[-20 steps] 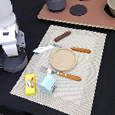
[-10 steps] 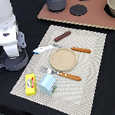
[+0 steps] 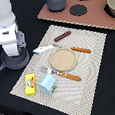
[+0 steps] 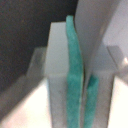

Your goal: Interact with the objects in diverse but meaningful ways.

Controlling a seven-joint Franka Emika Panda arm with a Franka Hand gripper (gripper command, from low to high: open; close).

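On the woven placemat [image 3: 90, 70] lie a yellow rectangular box [image 3: 30, 84], a pale blue carton [image 3: 47, 84] beside it, a white-and-blue tube [image 3: 44, 48], a round tan plate [image 3: 62, 59], a fork with an orange handle [image 3: 62, 73], an orange-handled utensil [image 3: 81, 49] and a reddish-brown stick-like piece [image 3: 62, 36]. I can make out a dark grey frying pan. The white arm [image 3: 8, 33] stands at the exterior view's left, off the mat. In the wrist view my gripper [image 4: 84, 87] has its teal pads [image 4: 74, 65] closed on the thin rim of the frying pan.
A brown toy stove top [image 3: 97, 14] with dark burners sits beyond the mat. A dark pot [image 3: 55, 1] stands on it, and a pale bowl [image 3: 112, 5] at the exterior view's right edge. A dark grey frying pan sits beside the mat.
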